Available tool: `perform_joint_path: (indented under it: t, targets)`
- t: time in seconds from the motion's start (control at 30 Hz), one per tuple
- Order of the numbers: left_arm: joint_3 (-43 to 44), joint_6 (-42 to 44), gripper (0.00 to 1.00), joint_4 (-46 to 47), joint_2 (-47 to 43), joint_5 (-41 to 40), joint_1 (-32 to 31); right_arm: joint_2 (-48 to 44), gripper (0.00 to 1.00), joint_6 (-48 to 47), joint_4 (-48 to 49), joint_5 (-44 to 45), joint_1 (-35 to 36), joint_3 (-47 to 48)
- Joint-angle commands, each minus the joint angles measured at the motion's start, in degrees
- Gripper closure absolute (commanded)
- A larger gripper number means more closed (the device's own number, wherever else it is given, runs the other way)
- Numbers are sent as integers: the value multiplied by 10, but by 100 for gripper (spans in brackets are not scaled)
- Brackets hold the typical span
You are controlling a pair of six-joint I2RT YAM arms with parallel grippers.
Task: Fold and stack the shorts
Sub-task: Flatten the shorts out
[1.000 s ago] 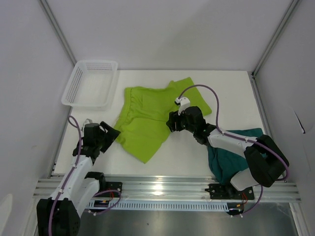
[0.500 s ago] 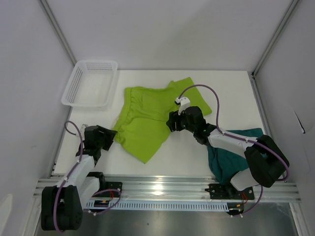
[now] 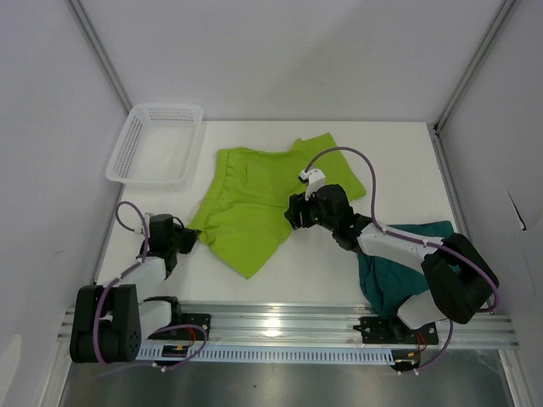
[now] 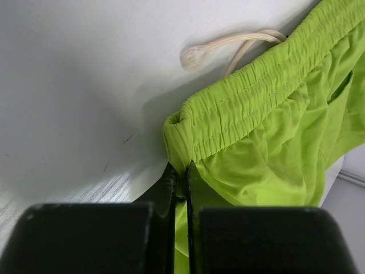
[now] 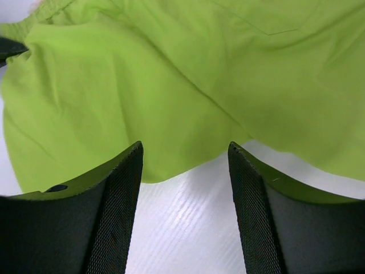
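setting: white tabletop (image 3: 407,170) boxed in by plain white walls, with a metal rail running along the near edge.
bin: white mesh plastic basket (image 3: 157,144) sitting at the far left corner, well apart from both garments.
item one: bright lime yellow-green fabric shorts (image 3: 254,199) lying mid-table, mostly spread out, one point of cloth reaching toward the near edge and one leg toward the far right.
item two: dark teal green fabric shorts (image 3: 399,271) lying crumpled at the near right, partly hidden under the right arm, with no gripper on them.
cord: pale knotted drawstring (image 4: 228,45) resting on the table just beside the lime waistband.
left gripper (image 4: 180,180): clenching the corner of the elastic waistband, low over the table at the near left.
right gripper (image 5: 185,188): jaws spread wide and holding nothing, hovering over the lime hem.
progress: looking early; no fold is showing, no stack is begun, and both pairs are waiting to be folded.
change: the left arm has come down a little compared with a second ago, and its gripper has just closed on the waistband corner; the right gripper is hardly shifting.
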Motion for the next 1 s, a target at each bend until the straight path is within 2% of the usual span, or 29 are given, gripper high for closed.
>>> perform_joint_path:
  t: [0.0,0.13,0.2,0.23,0.3,0.33,0.5,0.6,0.87,0.97]
  targets:
    - [8,21,100,14,-27,-11,5,-26,37,-22,14,-19,28,8]
    - [44,36,100,-60,-83,-40,6,-12,36,-54,-14,-21,86,40]
    - [70,24,100,-174,-129,-87,6,3,37,-55,-40,-19,119,73]
    - [114,19,100,-241,-144,-101,4,17,37,-54,-55,-5,133,84]
    - [154,20,100,-288,-186,-129,4,29,37,-57,-67,12,175,102]
    - [177,21,100,-328,-200,-135,3,40,37,-59,-77,48,190,117]
    - [234,7,98,-391,-266,-135,3,72,35,-57,-80,138,274,155]
    - [262,-2,98,-433,-269,-117,3,101,34,-61,-78,191,303,186]
    - [289,0,100,-465,-259,-93,2,151,35,-49,-35,181,337,233]
    - [294,1,100,-469,-260,-87,3,187,35,-42,-33,208,351,254]
